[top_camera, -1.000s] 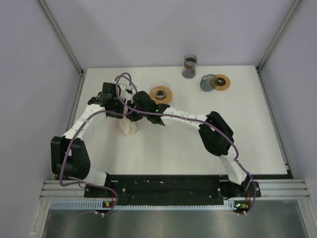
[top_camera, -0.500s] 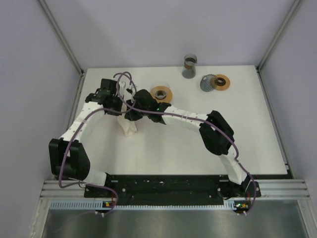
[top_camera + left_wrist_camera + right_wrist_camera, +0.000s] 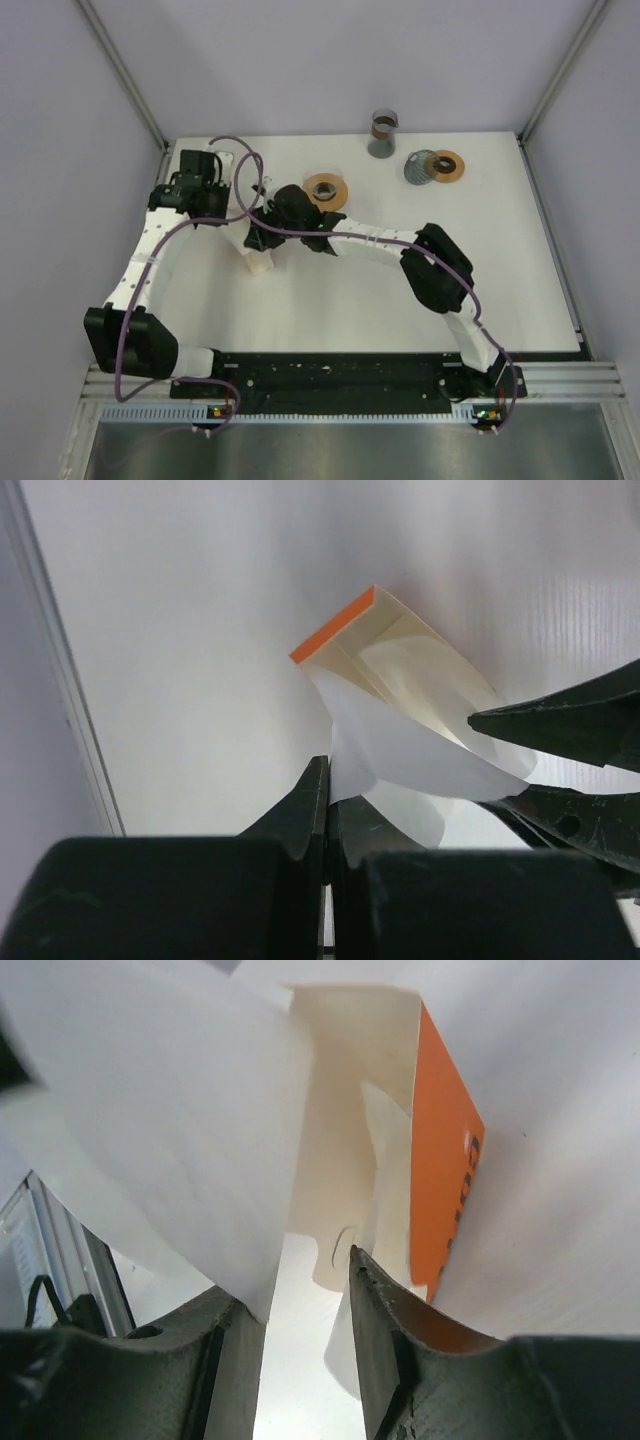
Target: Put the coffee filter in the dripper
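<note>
A cream and orange filter box (image 3: 259, 260) lies on the table left of centre. My left gripper (image 3: 330, 778) is shut on the corner of a white paper coffee filter (image 3: 400, 748) that sticks out of the box's (image 3: 345, 630) open end. In the top view the left gripper (image 3: 230, 207) is back-left of the box. My right gripper (image 3: 300, 1285) is open at the box mouth, one finger (image 3: 385, 1325) against the box's (image 3: 445, 1160) inner flap, with the filter (image 3: 170, 1110) lying over the other finger. A dripper on a brown ring (image 3: 325, 189) stands just behind.
A grey cone dripper beside a second brown ring (image 3: 436, 166) stands at the back right. A glass carafe (image 3: 382, 133) stands at the back centre. The table's left edge rail (image 3: 55, 670) runs close to the left gripper.
My left gripper has moved back and to the left, away from the box, drawing the filter out with it. The right gripper has stayed at the box.
</note>
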`<state>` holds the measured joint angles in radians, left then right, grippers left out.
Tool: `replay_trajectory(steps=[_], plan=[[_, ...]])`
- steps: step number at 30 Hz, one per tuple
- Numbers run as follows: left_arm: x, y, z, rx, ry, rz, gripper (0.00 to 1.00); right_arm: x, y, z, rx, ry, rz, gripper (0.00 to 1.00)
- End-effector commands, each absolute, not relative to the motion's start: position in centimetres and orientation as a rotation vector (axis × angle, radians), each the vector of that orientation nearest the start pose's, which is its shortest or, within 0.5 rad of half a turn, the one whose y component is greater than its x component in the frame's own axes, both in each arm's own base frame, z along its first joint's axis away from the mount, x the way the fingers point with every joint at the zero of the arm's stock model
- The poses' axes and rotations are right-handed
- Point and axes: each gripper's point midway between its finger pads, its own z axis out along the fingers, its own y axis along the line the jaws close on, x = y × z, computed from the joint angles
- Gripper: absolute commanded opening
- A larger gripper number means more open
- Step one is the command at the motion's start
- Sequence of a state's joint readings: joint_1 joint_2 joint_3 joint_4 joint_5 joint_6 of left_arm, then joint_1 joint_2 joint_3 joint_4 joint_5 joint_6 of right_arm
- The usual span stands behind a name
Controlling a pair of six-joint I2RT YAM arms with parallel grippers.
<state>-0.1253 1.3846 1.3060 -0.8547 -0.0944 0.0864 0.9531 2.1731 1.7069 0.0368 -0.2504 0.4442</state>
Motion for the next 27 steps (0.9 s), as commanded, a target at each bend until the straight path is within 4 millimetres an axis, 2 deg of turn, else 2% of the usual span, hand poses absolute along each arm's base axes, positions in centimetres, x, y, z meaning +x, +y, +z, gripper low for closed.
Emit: replay_trajectory(steps=[1,11,18,21,27], plan=[[34.4,-1.4,24.9,0.178,2.327,0.089,0.00,30.0,53.7,20.4,-0.759,1.868,1.164,0.38],[34.3,-2.3,27.5,0.156,2.287,-0.003,0.00,28.6,51.4,26.2,-0.808,1.722,1.154,0.57],[33.7,-4.9,30.2,0.161,2.214,-0.187,0.00,29.2,49.4,31.3,-0.707,1.635,1.046,0.58],[33.5,-5.7,31.5,0.135,2.189,-0.246,0.00,29.5,49.2,32.2,-0.683,1.618,0.939,0.58],[33.0,-6.8,33.4,0.136,2.154,-0.331,0.00,30.6,49.5,31.9,-0.660,1.650,0.859,0.52]])
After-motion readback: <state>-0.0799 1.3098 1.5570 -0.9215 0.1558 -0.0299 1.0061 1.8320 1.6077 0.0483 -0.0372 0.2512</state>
